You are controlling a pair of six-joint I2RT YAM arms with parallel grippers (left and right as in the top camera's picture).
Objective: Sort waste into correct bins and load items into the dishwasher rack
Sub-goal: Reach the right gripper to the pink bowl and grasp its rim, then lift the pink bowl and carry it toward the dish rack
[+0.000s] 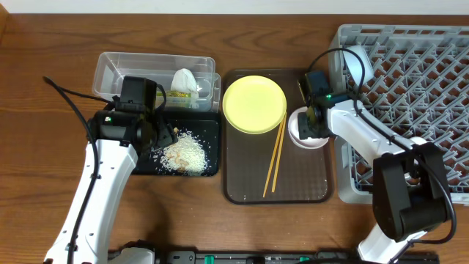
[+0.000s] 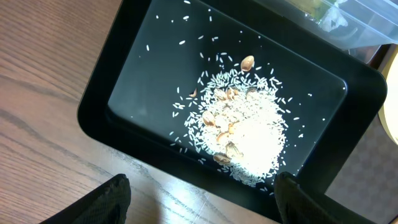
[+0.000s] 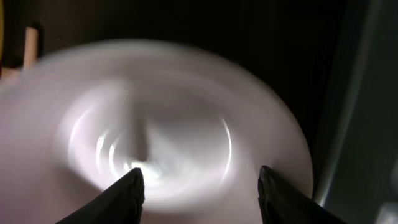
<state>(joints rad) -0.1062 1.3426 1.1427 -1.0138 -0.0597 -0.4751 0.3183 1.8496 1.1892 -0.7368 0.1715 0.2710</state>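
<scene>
Your left gripper [image 2: 202,208] is spread wide with nothing between the fingers. It hangs over the near rim of the black tray [image 2: 99,99]. The rice-like scraps [image 2: 249,134] lie just ahead of the tips, heaped toward the middle of the tray with loose grains scattered around and a few tan bits mixed in. Past the heap, on the far side of the tray from your fingers, sits the clear tub [image 1: 110,70]. It holds the crumpled white napkin [image 1: 185,79] and the snack wrapper [image 1: 179,94].

Your right gripper [image 3: 202,199] is also parted, one finger on each side of the frame. The pale bowl [image 3: 186,112] sits right below it, filling the wrist view and blurred, its hollow centred between the tips. The fingers pinch nothing that I can see. The bowl rests on the brown serving tray [image 1: 293,183]. The dishwasher rack [image 1: 425,66] stands close on one side of this gripper. On the other side lie the chopsticks [image 1: 275,158], with the yellow plate [image 1: 254,103] beyond them, both on the same brown tray.
</scene>
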